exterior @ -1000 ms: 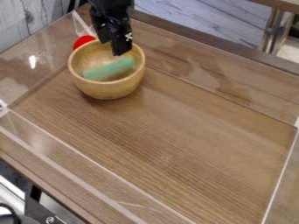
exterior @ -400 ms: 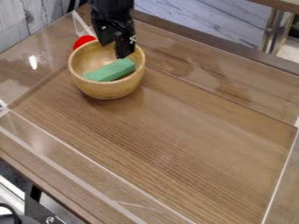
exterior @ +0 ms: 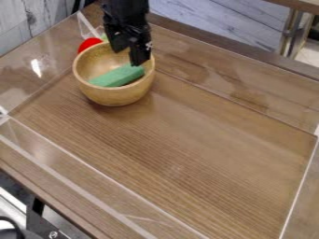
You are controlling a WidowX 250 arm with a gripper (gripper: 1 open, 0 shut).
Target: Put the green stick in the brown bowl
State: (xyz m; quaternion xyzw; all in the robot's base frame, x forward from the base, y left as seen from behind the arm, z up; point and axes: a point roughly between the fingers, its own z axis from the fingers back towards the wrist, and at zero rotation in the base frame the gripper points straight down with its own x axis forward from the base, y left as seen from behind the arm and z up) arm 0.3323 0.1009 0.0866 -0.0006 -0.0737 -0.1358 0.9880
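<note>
Wood-grain table [exterior: 187, 140] holds the brown bowl [exterior: 90, 89]; the green stick [exterior: 118, 76] lies inside, gripper [exterior: 134, 56] above it, fingers spread, empty.

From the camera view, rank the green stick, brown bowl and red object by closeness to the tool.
1. green stick, just below the tool, lying in the bowl
2. brown bowl, under and around it
3. red object, behind the bowl, left
</note>
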